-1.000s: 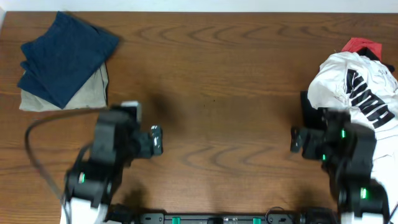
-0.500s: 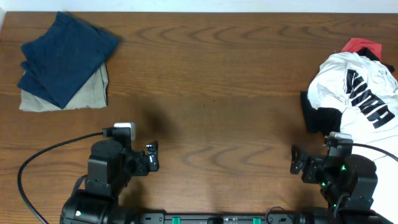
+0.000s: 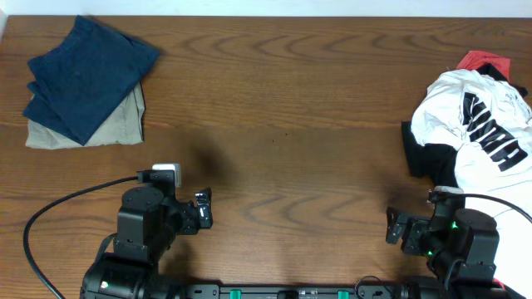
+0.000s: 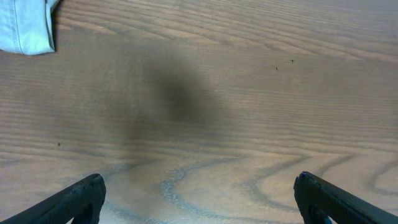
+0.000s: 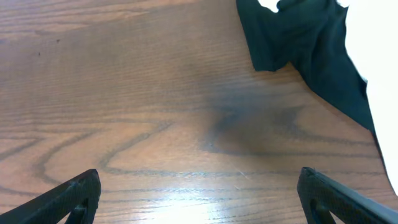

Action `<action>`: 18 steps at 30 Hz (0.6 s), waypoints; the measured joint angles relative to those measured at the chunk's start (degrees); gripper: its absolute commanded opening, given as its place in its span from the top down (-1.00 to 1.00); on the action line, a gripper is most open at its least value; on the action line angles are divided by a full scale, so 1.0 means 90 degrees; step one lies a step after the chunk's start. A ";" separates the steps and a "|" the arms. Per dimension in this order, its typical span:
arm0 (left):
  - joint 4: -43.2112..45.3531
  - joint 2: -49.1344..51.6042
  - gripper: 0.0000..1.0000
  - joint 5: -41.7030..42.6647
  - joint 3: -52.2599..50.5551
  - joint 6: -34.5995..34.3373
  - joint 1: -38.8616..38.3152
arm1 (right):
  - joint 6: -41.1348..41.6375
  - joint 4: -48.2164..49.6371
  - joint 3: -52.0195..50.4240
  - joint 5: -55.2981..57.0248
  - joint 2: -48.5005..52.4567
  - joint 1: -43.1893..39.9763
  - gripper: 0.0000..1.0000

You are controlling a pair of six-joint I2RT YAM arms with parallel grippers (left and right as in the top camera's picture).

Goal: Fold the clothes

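Both spread wide, gripping nothing: left fingers, right fingers, over table.

Folded navy trousers atop khaki pair (far left) — white shirt heaped right.

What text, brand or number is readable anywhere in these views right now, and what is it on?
"PUMA": large black letters on the crumpled white shirt, slanted in the overhead view, the first letter partly lost in a crease.
Nothing else is readable: no text shows on the navy trousers, the beige piece under them, the black piece, the red piece, or in either wrist view.
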 measured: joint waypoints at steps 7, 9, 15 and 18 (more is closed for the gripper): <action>-0.0007 0.0000 -0.96 0.0000 0.0000 -0.0002 0.0000 | -0.0393 0.2062 -0.0576 0.0112 -0.1001 0.0432 -0.99; -0.0010 0.0000 -0.96 0.0000 0.0000 0.0000 0.0000 | -0.0593 0.2900 -0.0981 0.0119 -0.1426 0.0585 -0.98; -0.0007 -0.0002 -0.96 0.0000 -0.0002 -0.0002 0.0000 | -0.0903 0.5078 -0.2429 0.0143 -0.2319 0.0799 -0.98; -0.0007 0.0000 -0.96 0.0000 -0.0002 0.0000 0.0000 | -0.1035 0.5928 -0.3028 0.0160 -0.2334 0.0799 -0.98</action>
